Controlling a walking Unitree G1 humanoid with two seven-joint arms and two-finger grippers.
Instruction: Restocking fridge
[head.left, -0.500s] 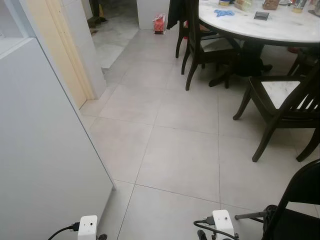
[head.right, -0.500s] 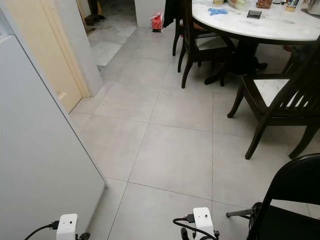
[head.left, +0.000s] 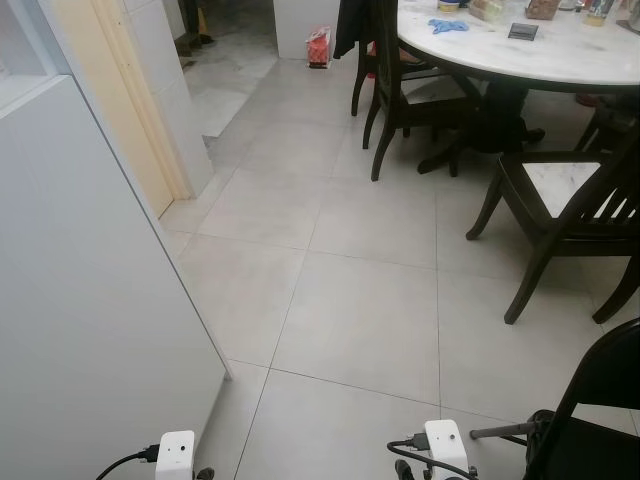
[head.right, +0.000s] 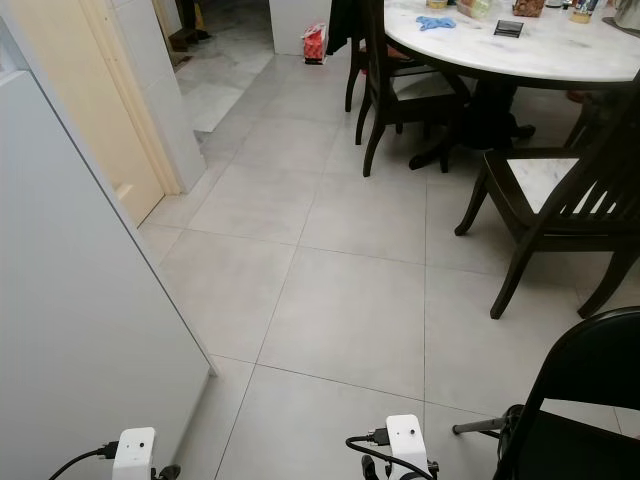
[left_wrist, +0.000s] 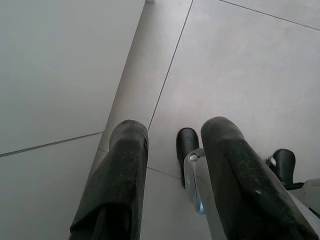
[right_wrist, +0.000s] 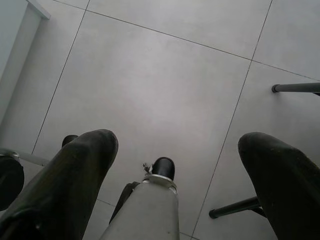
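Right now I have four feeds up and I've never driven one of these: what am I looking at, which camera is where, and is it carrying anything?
This is a wheeled robot with two arms. The two wide pictures come from its head, looking down at a grey tiled floor. A tall white panel stands on its left; whether it is the fridge is unclear. Ahead to the right is a round white marble table with dark wooden chairs, and a black folding chair stands close on its right. The other two pictures look along each arm's two black fingers. The left gripper and the right gripper both hang open over the floor, holding nothing.
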